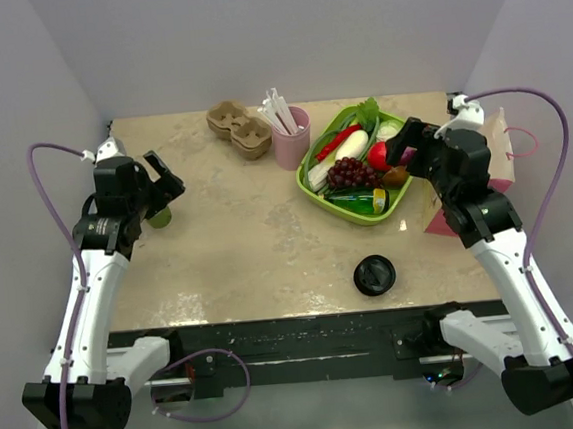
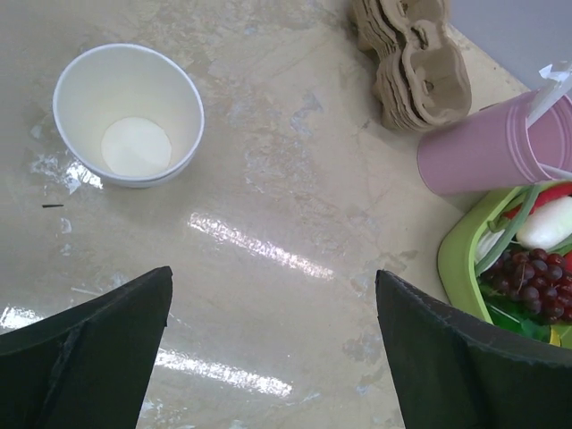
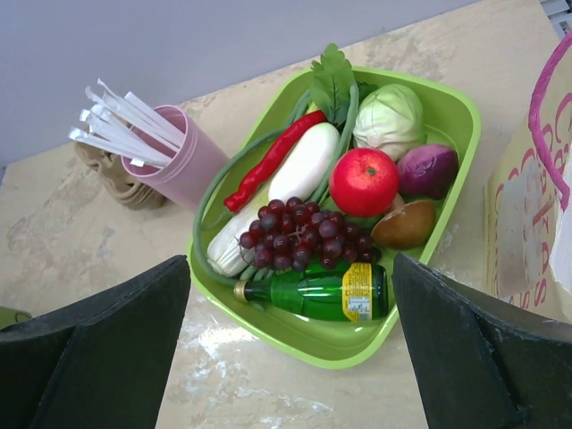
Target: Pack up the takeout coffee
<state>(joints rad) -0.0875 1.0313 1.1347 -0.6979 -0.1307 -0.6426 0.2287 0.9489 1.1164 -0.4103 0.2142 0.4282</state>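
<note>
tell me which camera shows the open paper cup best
The left wrist view. The paper cup is whole in frame, upright, seen from above, and its white inside is empty. The top view shows only a green sliver of it, the rest hidden. The right wrist view shows nothing clearly recognisable as it.
</note>
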